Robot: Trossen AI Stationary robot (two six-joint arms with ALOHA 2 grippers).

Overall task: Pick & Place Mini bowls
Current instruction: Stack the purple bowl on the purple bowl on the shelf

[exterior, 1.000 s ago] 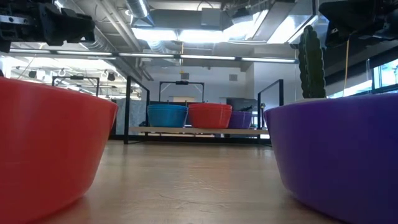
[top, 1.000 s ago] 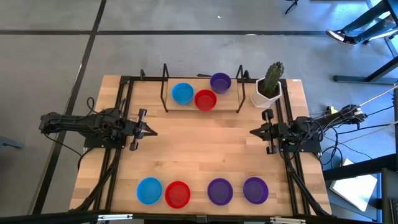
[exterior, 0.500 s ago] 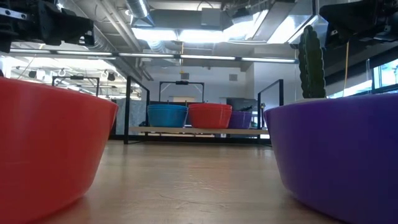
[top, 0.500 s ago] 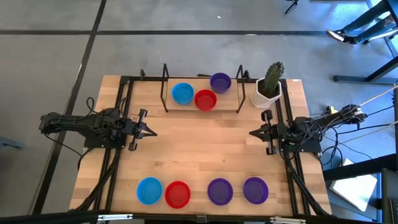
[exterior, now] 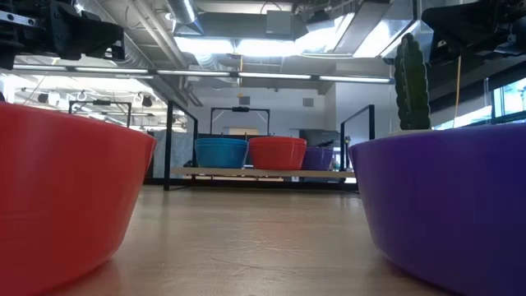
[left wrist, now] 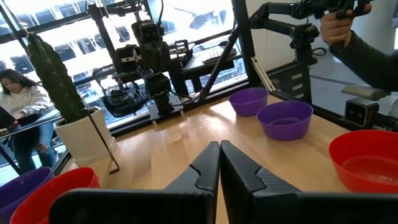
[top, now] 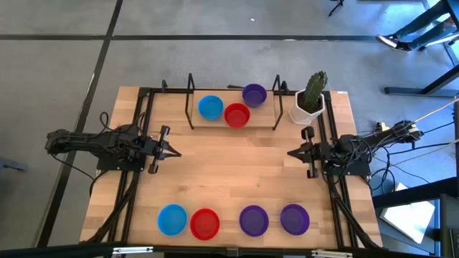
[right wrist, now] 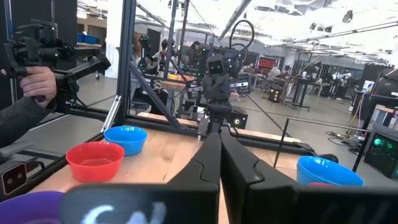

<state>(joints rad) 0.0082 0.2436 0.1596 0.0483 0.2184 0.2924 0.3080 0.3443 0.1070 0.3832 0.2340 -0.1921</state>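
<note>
left gripper (top: 176, 153): parked over the left side of the table (top: 229, 179), fingers pinched together with nothing in them, pointing toward the middle
right gripper (top: 292, 153): same deal on the right side, fingers closed and empty, facing the left one across the bare wood
near row: four mini bowls lined up along the near edge, left to right a blue bowl (top: 172, 219), a red bowl (top: 205, 223), a purple bowl (top: 253, 220) and a second purple bowl (top: 294, 218); the blue and red ones look like they're touching, the rest sit just beside each other
far rack (top: 233, 123): more bowls in three spots at the far middle, stacked far blue bowls (top: 210, 107) on the left, stacked far red bowls (top: 237, 115) right next to them, far purple bowl (top: 254, 94) a bit farther back
cactus pot (top: 307, 111): white, upright, far right corner, just right of the rack
people: someone's hand (left wrist: 339, 23) gripping a black handle off the table's near side, another person (left wrist: 18, 102) sitting past the far side
</note>
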